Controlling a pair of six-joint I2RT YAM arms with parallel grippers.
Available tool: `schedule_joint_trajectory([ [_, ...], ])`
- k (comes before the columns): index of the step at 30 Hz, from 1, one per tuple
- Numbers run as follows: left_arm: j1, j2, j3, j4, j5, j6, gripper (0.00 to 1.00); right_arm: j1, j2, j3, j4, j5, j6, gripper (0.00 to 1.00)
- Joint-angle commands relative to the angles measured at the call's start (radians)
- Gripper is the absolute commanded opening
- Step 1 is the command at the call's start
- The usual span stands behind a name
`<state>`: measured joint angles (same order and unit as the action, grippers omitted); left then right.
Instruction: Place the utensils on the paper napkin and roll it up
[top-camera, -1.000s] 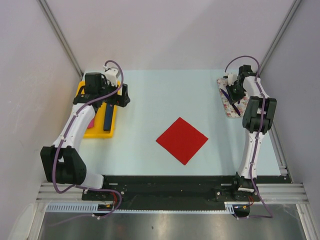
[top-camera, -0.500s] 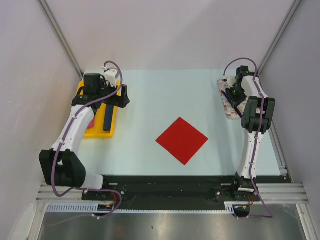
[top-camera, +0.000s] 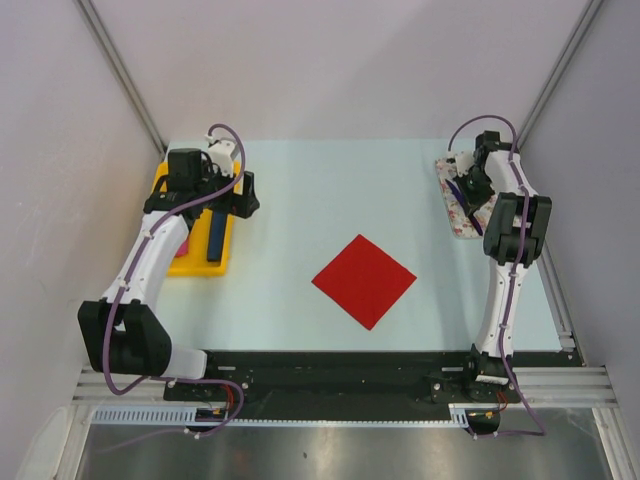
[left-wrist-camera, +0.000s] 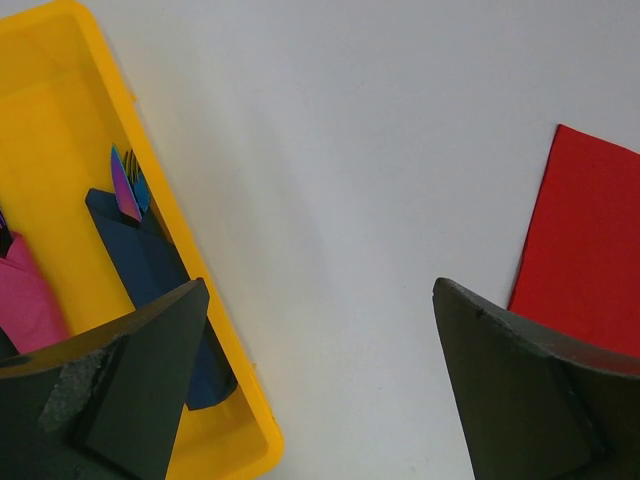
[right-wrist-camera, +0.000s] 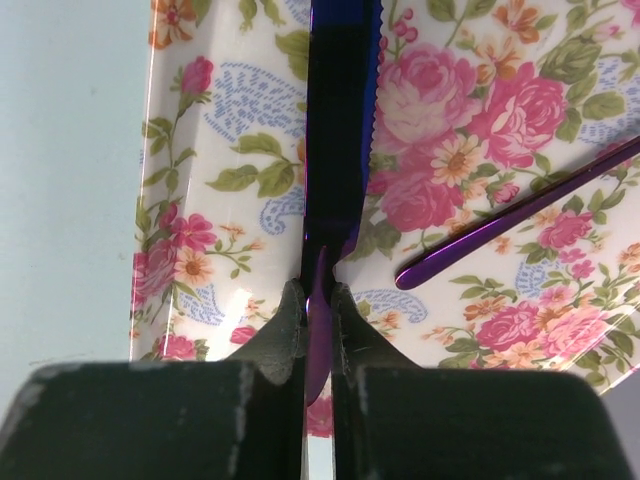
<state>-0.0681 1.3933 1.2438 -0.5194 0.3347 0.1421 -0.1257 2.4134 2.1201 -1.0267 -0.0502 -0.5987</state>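
Overhead view of a pale table (top-camera: 320, 190) with a bright red paper napkin (top-camera: 364, 281) lying flat on it, turned like a diamond, with nothing on it; both arms are well apart from the napkin.

Far to the right of the napkin and a little beyond it is a floral tray (top-camera: 452, 205), white with pink roses; the right gripper (right-wrist-camera: 319, 300) is down over this tray, its two fingers pinched together on the purple handle of a serrated knife (right-wrist-camera: 340, 130), whose dark blue blade runs away from the fingers across the tray; a second slim purple utensil (right-wrist-camera: 510, 222) lies slanted on the tray to the right of the knife, apart from it.

Far to the left of the napkin is a yellow tray (left-wrist-camera: 60, 130); the left gripper (left-wrist-camera: 320, 400) hangs at the tray's napkin-side edge with its fingers spread wide and nothing between them; inside the tray lies a dark blue rolled bundle (left-wrist-camera: 150, 270) with utensil tips poking from its end; a pink bundle (left-wrist-camera: 30, 300) lies beside it, on the side away from the napkin.
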Motion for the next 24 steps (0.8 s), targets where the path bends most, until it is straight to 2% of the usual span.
schedule_joint_trajectory([
  [1,-0.006,-0.023,0.003,0.03,0.0,0.01,1.0,-0.022,-0.025,0.029,-0.004,-0.054,0.048,0.0],
  [11,-0.006,-0.03,-0.023,0.084,-0.029,-0.035,1.0,-0.026,-0.122,0.029,0.047,-0.071,0.186,0.0],
  [18,-0.006,-0.039,-0.03,0.12,-0.106,-0.084,1.0,-0.009,-0.2,0.032,0.025,-0.111,0.316,0.0],
  [20,-0.006,-0.048,-0.041,0.14,-0.129,-0.11,1.0,0.006,-0.259,0.009,0.023,-0.132,0.394,0.0],
  [24,-0.006,-0.063,-0.04,0.139,-0.195,-0.17,1.0,0.105,-0.394,-0.167,0.056,-0.14,0.5,0.0],
])
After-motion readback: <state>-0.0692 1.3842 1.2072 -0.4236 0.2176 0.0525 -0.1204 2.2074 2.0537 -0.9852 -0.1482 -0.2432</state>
